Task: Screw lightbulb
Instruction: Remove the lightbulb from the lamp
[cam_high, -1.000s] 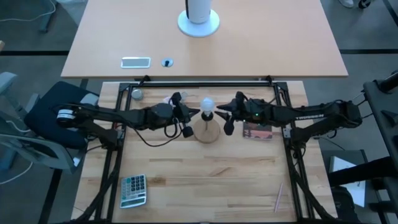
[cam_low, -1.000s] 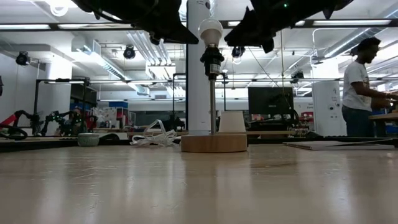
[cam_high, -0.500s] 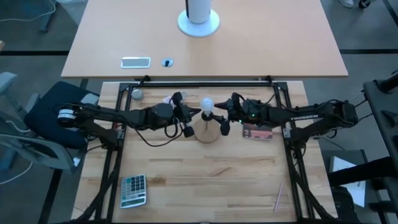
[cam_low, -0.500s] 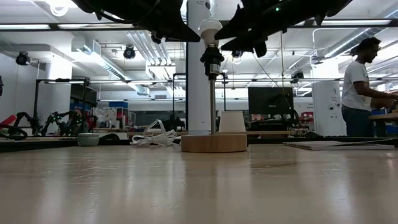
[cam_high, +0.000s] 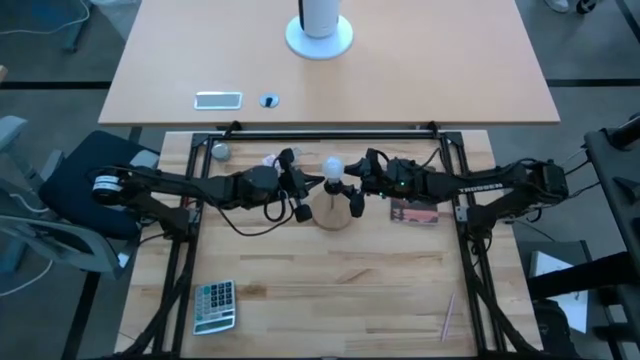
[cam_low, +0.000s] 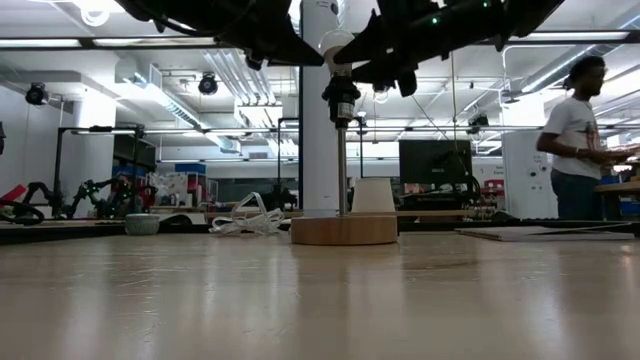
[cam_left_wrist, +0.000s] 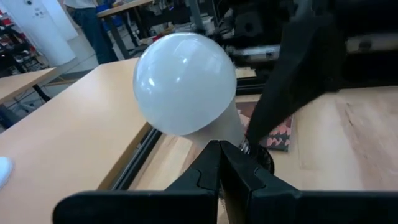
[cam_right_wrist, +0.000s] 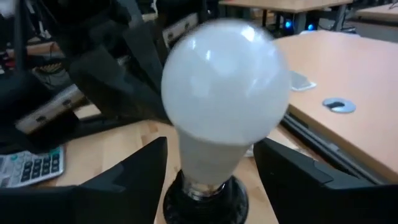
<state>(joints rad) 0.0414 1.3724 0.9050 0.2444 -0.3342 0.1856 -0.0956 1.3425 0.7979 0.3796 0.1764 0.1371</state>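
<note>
Your lightbulb (cam_high: 333, 166) sits in the socket of the wooden lamp stand (cam_high: 333, 211), mid-table toward the back edge. Right gripper (cam_right_wrist: 211, 168) is spread wide, fingers either side of the bulb neck. Left gripper (cam_left_wrist: 219, 165) is pinched closed right beside the socket, empty.

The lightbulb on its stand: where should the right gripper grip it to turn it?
Grip the lightbulb across its neck, just below the globe, coming level from the right gripper's side. It stands upright in the socket, and the open fingers already flank its neck.
</note>
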